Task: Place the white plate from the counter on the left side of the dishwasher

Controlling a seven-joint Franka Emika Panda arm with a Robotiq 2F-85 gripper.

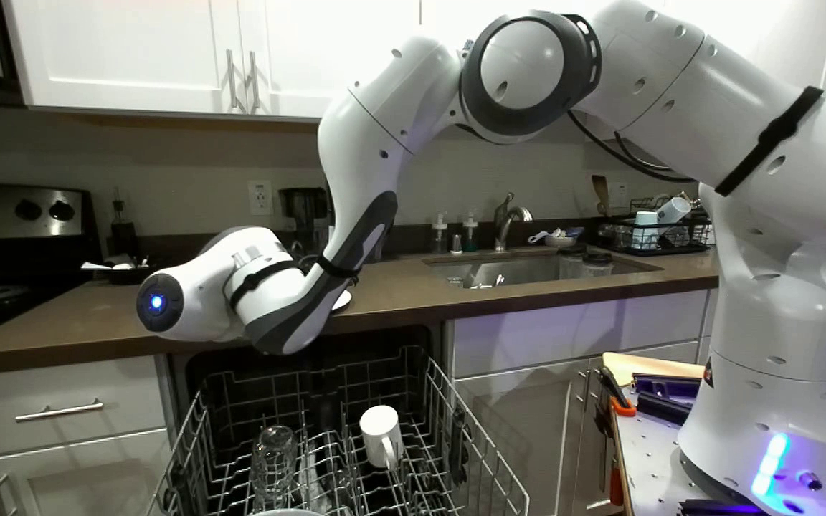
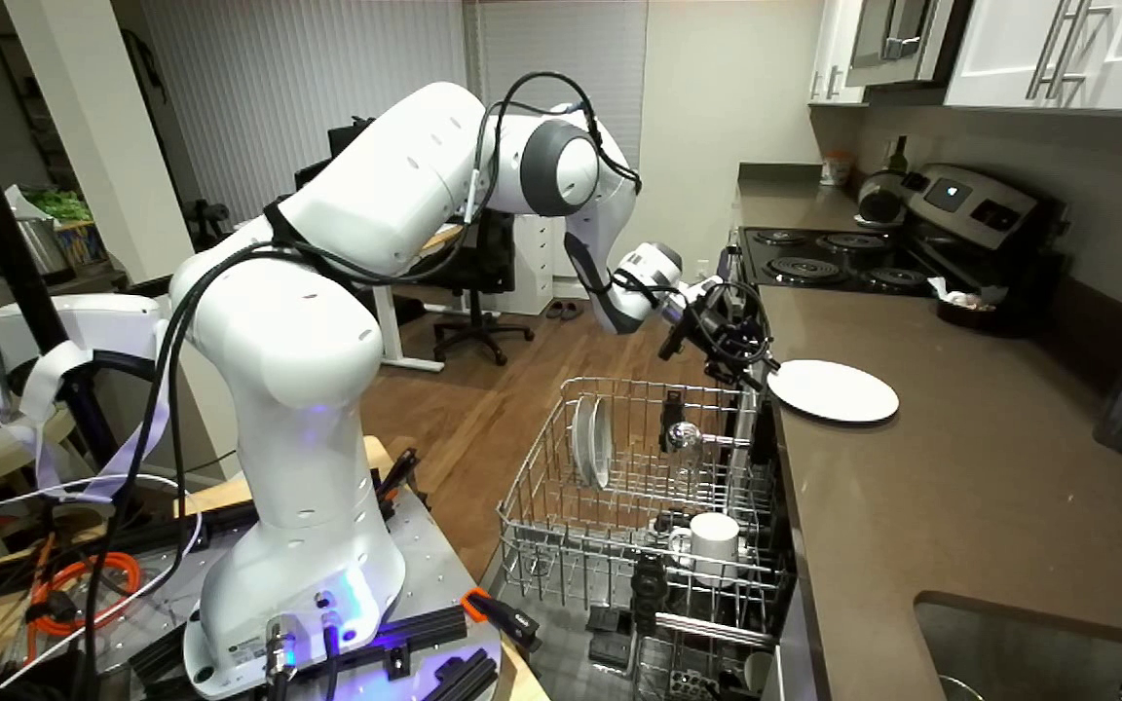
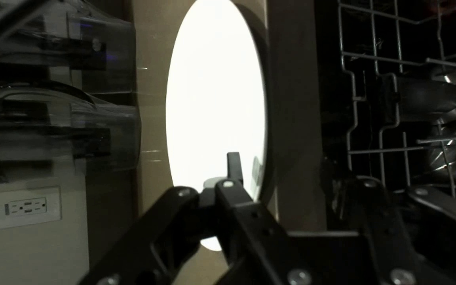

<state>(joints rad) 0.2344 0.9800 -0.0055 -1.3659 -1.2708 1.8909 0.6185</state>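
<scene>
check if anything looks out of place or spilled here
I see nothing spilled or broken. One oddity: the white plate sits right by the edge of the counter, perhaps overhanging slightly, so a knock might tip it off.

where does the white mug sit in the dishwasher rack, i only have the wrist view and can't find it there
Observer: In both exterior views the white mug is in the half of the dishwasher rack nearer the robot's base.
Operator: anything standing on edge in there
Observer: Yes, in an exterior view what look like two plates stand on edge, toward the side away from the counter.
Operator: and what's further along the counter either way
Observer: In both exterior views the white plate lies between the stove and the sink.
</scene>
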